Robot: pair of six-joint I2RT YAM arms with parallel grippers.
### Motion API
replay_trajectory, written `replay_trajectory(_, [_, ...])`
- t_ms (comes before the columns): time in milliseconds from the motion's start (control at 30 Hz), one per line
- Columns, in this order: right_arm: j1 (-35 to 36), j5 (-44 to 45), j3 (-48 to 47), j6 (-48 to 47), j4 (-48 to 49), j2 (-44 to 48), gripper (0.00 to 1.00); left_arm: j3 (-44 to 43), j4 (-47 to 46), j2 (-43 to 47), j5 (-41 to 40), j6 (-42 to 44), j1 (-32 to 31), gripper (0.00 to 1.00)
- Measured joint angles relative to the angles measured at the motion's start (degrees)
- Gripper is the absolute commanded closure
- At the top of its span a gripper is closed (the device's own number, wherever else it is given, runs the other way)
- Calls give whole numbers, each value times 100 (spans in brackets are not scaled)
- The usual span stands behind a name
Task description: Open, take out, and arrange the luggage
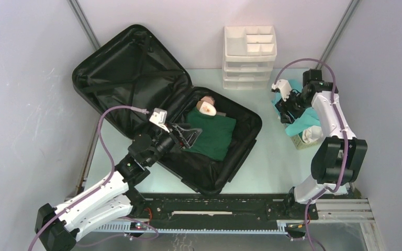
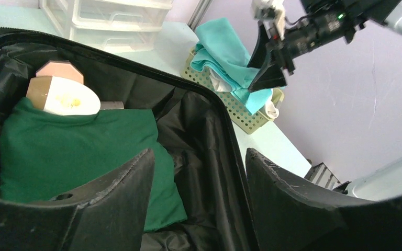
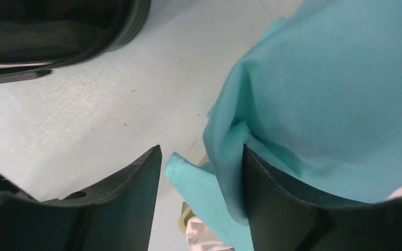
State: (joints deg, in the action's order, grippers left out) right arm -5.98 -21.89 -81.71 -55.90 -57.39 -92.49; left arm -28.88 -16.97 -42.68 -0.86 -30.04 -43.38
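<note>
The black luggage [image 1: 136,73] lies open, its lid leaning back at the far left and its base [image 1: 241,151] in the middle. A folded green cloth [image 1: 212,136] and a small tan and white item [image 1: 208,107] lie in the base. My left gripper [image 1: 188,137] hovers open over the green cloth [image 2: 73,151], near the base's left side; nothing sits between its fingers [image 2: 199,154]. My right gripper [image 1: 288,107] stands open above a teal cloth [image 1: 303,123]. A loose fold of the teal cloth [image 3: 335,89] hangs between its jaws [image 3: 201,151], against the right finger.
A white three-tier drawer organizer [image 1: 249,57] stands at the back. A pale yellow perforated basket [image 1: 306,142] at the right holds the teal cloth and a white cloth [image 1: 310,134]. Bare table [image 1: 272,157] lies between luggage and basket. Grey walls close in on both sides.
</note>
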Motion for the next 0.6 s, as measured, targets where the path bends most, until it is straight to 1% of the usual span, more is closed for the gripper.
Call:
replay_trajectory(100, [-111, -387, -616, -83, -592, -28, 26, 0, 15, -26, 0, 0, 0, 31])
replay_trajectory(233, [-673, -1165, -1921, -151, -1163, -44, 21, 0, 28, -17, -7, 2, 0, 30])
replay_trajectory(300, [-994, -1488, -2361, -98, -1270, -44, 20, 0, 39, -9, -7, 2, 0, 30])
replay_trajectory(400, [-1394, -1834, -2710, 271, -1209, -129, 18, 0, 42, -7, -7, 2, 0, 30])
replay_trajectory(467, [-1589, -1934, -2798, 651, -1078, -345, 16, 0, 44, -7, -7, 4, 0, 30])
replay_trajectory(567, [-1729, -1978, -3060, 1104, -1003, -1008, 6, 0, 55, 4, -7, 4, 0, 30])
replay_trajectory(600, [-1762, -1976, -3206, 1255, -970, -1346, 5, 0, 76, 20, -7, 4, 0, 30])
